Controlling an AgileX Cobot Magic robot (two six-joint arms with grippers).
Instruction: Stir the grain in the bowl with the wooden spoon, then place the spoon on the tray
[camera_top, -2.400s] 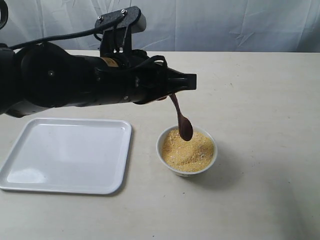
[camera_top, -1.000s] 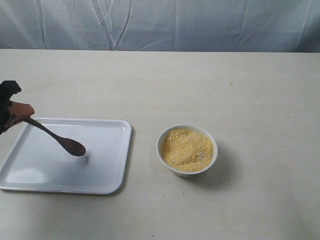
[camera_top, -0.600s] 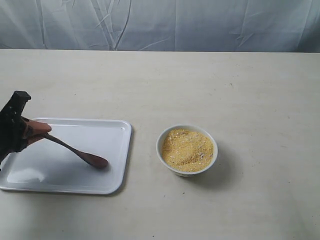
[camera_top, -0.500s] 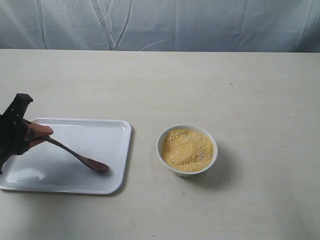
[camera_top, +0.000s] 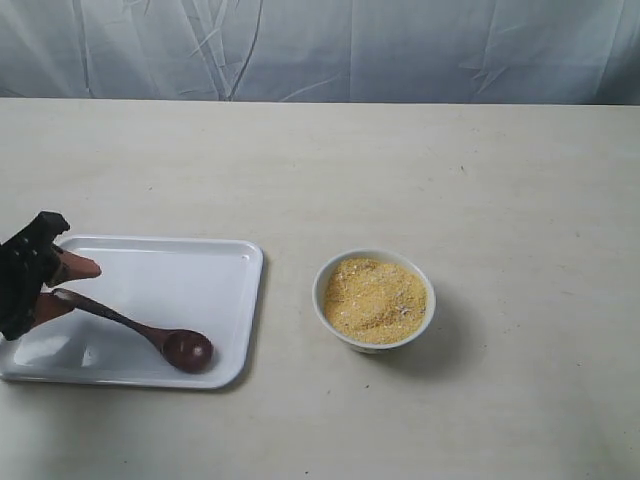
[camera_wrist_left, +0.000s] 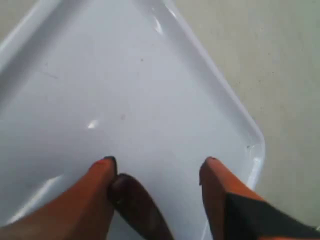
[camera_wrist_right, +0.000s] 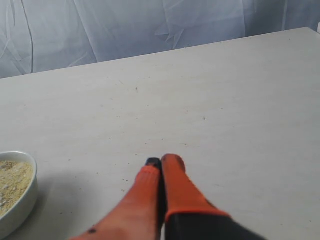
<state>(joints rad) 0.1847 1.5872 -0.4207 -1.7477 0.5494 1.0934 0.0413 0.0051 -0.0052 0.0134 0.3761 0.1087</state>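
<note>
The dark wooden spoon (camera_top: 150, 333) lies flat on the white tray (camera_top: 200, 270), its oval end near the tray's front rim. My left gripper (camera_top: 75, 285) sits at the tray's left end and is open. The spoon's handle tip (camera_wrist_left: 137, 205) rests against one finger (camera_wrist_left: 97, 185) while the other finger stands well apart, with the tray (camera_wrist_left: 125, 90) beneath them. To the right of the tray stands the small white bowl (camera_top: 322, 285) holding yellow grain (camera_top: 375, 298). My right gripper (camera_wrist_right: 162, 161) is shut and empty over bare table, with the bowl (camera_wrist_right: 20, 200) off to its side.
A pale wrinkled cloth (camera_top: 400, 50) hangs behind the beige table (camera_top: 520, 200). The right arm does not show in the exterior view.
The spoon was carried from the bowl over to the tray. It has come down flat onto the tray and the left fingers have opened off its handle.
</note>
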